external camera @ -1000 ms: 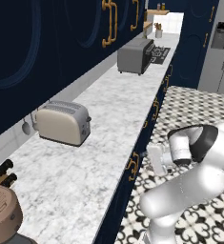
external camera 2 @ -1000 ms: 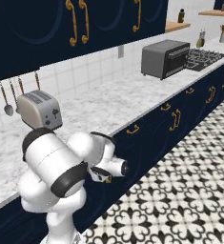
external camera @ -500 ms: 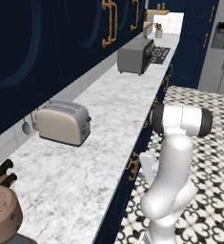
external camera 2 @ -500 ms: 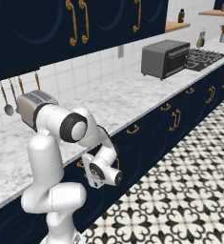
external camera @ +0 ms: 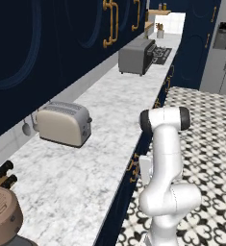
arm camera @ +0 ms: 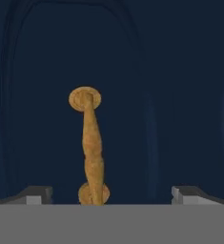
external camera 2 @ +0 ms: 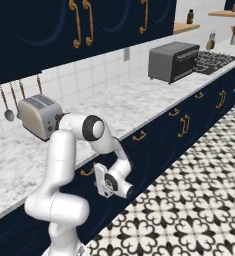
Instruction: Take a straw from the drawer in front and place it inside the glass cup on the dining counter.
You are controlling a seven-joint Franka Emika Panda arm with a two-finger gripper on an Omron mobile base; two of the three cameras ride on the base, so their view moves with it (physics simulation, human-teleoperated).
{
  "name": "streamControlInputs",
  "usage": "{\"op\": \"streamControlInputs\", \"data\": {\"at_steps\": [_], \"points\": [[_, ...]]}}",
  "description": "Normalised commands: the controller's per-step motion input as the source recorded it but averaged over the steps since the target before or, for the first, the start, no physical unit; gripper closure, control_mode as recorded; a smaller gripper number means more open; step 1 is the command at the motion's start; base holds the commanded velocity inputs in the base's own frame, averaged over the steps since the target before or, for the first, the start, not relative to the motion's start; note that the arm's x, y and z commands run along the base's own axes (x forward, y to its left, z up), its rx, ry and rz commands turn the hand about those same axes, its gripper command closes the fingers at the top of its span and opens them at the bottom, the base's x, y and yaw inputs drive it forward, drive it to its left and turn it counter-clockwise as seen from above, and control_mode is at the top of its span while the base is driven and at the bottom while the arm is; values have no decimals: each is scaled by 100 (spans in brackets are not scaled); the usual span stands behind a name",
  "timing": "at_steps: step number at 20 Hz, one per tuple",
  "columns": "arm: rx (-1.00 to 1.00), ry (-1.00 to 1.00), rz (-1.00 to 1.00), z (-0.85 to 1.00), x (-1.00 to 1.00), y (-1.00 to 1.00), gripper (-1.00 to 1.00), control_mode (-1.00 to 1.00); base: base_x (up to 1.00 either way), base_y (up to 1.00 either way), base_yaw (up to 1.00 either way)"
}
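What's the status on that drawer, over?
Gripper open, facing the navy drawer front. Brass handle between the fingertips, not gripped. Drawer shut. Nothing in the way.

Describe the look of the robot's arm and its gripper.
The arm is glossy white with rounded, tubular links and dark grey caps at the joints. The gripper has two small finger tips, dark with lighter grey faces. No cables or markings show.

- No text, label, brand, number or sign can be read in these pictures.
- The toaster [external camera: 64,123], the toaster oven [external camera 2: 173,61] and the navy cabinet fronts carry no readable marking.
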Motion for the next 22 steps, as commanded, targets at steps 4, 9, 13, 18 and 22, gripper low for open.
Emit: {"op": "streamControlInputs", "data": {"at_steps": [4,9,13,18,22], "points": [[1,0,0,-27,76,0,-100,-100,0,0,0],[0,0,0,-13,44,9,-100,-100,0,0,0],[0,0,0,0,0,32,-100,-100,0,0,0],[0,0,0,0,0,42,-100,-100,0,0,0],[0,-5,0,2,-19,49,-100,-100,0,0,0]]}}
